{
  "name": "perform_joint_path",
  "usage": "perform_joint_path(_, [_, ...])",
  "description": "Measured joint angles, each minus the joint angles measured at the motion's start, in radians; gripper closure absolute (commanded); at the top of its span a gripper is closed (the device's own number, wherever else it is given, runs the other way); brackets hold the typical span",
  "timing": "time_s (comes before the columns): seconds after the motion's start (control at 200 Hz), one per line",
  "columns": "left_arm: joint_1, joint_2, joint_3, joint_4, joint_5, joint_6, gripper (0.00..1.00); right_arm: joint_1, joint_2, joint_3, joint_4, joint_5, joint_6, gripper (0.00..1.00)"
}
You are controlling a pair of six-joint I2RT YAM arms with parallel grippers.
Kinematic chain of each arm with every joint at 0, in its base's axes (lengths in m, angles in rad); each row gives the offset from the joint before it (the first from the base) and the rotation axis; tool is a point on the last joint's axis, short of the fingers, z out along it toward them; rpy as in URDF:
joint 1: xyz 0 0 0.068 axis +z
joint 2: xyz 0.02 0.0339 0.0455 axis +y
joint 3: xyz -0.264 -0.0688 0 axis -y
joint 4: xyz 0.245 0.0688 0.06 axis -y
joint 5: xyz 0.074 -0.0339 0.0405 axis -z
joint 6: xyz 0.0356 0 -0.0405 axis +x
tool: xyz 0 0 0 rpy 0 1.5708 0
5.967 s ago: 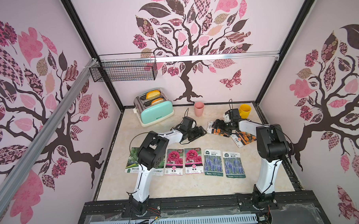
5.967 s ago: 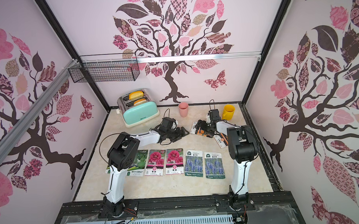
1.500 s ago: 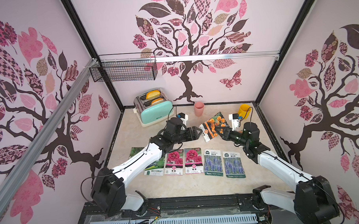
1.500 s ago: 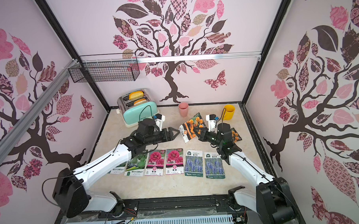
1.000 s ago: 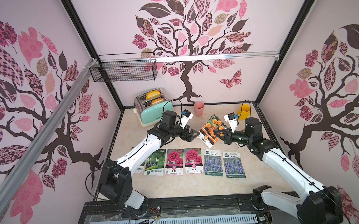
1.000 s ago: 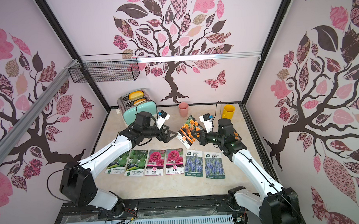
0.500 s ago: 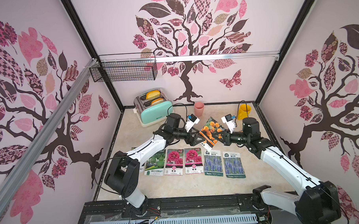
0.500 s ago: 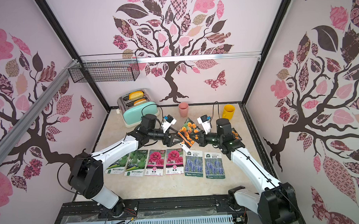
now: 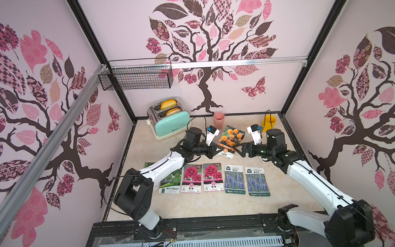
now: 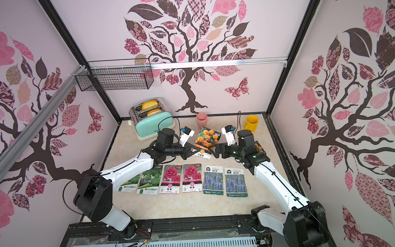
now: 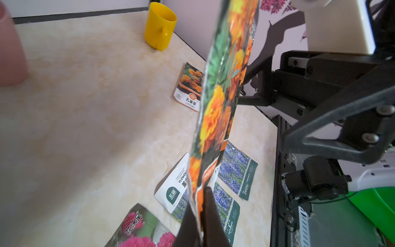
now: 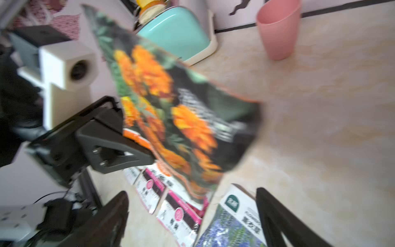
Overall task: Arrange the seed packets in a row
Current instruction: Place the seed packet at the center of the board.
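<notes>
An orange marigold seed packet (image 9: 231, 138) hangs upright in the air at mid-table. My left gripper (image 9: 216, 149) is shut on its lower white-label edge; in the left wrist view the fingers (image 11: 210, 205) pinch the packet (image 11: 222, 96). My right gripper (image 9: 239, 149) stands open just right of it, jaws wide apart in the right wrist view (image 12: 192, 192), touching nothing. Gourd (image 10: 148, 180), pink flower (image 9: 190, 178) and lavender (image 9: 257, 180) packets lie in a row near the front. Another marigold packet (image 11: 189, 89) lies flat at the right, partly under the right arm.
A mint toaster (image 9: 169, 120) stands at the back left. A pink cup (image 9: 219, 120) is at the back middle and a yellow mug (image 9: 269, 122) at the back right. A wire basket (image 9: 136, 77) hangs on the back wall.
My left gripper reached the raised marigold packet and shut on its lower edge. My right gripper, which was holding it, has opened and let go.
</notes>
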Motion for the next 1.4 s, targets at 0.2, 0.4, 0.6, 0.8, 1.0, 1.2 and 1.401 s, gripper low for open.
perform_joint_path(0.2, [0.003, -0.073, -0.094, 0.088, -0.201, -0.229, 1.0, -0.056, 0.144, 0.036, -0.049, 0.254, 0.061, 0.01])
perform_joint_path(0.4, [-0.005, -0.078, -0.198, 0.131, -0.295, -0.368, 1.0, -0.081, 0.382, 0.099, -0.085, 0.395, 0.075, 0.13])
perform_joint_path(0.6, [-0.043, -0.077, -0.248, 0.205, -0.313, -0.407, 1.0, -0.111, 0.57, 0.224, -0.1, 0.468, 0.104, 0.3])
perform_joint_path(0.8, [-0.049, -0.057, -0.275, 0.283, -0.303, -0.418, 1.0, -0.119, 0.7, 0.348, -0.13, 0.525, 0.105, 0.41])
perform_joint_path(1.0, [-0.049, -0.028, -0.286, 0.322, -0.279, -0.419, 1.0, -0.119, 0.755, 0.367, -0.169, 0.569, 0.098, 0.45])
perform_joint_path(1.2, [-0.049, -0.013, -0.288, 0.351, -0.258, -0.426, 1.0, -0.119, 0.777, 0.367, -0.199, 0.613, 0.067, 0.62])
perform_joint_path(1.401, [-0.049, -0.01, -0.288, 0.36, -0.248, -0.43, 1.0, -0.119, 0.793, 0.373, -0.195, 0.632, 0.041, 0.91])
